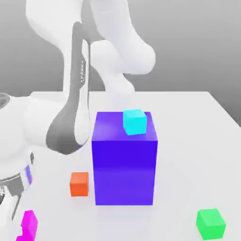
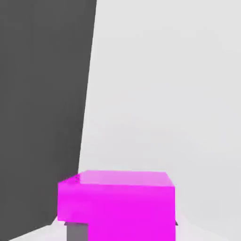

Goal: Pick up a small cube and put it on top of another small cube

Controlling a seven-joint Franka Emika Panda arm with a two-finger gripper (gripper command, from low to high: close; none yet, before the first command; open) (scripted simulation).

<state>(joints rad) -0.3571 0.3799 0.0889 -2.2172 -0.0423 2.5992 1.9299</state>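
Exterior view puts our tool [image 1: 19,226] low at the surface's [image 1: 188,122] near left corner by the small magenta L-shaped block, its grip state unreadable, and we judge a loose hold could drop it before stacking.

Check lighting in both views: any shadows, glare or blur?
Exterior view: soft even light, faint shadows under the blue-violet block, orange cube and green cube; the white arm looks washed out. Hand view: magenta L-shaped block evenly lit, top face lighter, no glare.
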